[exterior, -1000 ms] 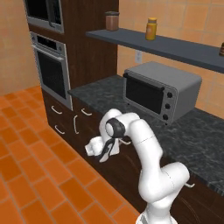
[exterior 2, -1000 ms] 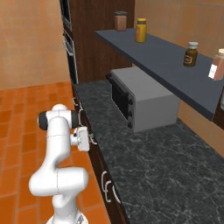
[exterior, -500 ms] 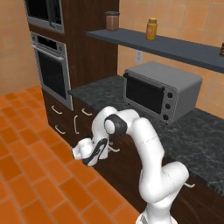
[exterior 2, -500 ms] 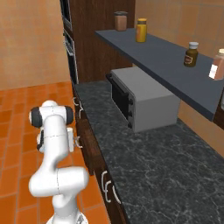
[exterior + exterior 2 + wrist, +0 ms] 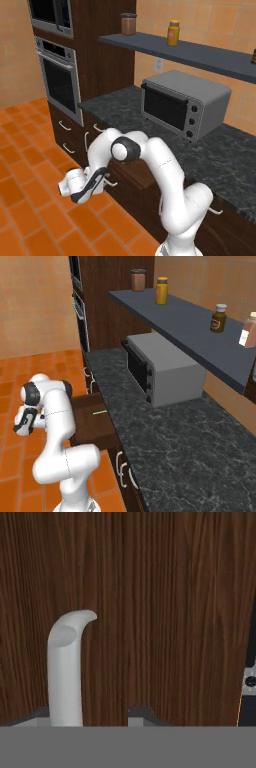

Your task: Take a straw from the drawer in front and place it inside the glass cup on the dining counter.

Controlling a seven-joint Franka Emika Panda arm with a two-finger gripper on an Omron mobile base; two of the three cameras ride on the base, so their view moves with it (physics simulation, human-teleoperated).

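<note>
Straw (image 5: 100, 412): a thin light-green stick lying inside the pulled-out drawer (image 5: 92, 421), just left of centre in the right base view. The dark-brown drawer juts out from under the black speckled worktop (image 5: 165, 441), which fills the lower right of that view.

The gripper (image 5: 75, 187) sits in the lower left of the left base view, at the drawer's front. In the hand view the curved white handle (image 5: 65, 667) rises from the bottom left against the wood front, with the two dark fingertips barely peeking up on either side of its base. The jaws appear to straddle the bar, but whether they clamp it or merely frame it cannot be told.

Risks from here, as a judgement: the straw is very thin and light, so a further tug could roll it toward a drawer wall, where the fingers would struggle to get around it. The arm's elbow hangs above the open drawer, so swinging the hand up and over to reach in could knock the drawer front.

Compared with a second ago, the hand is farther out from the cabinets and lower toward the orange floor (image 5: 30, 210), and the drawer now stands open with the straw exposed.
</note>
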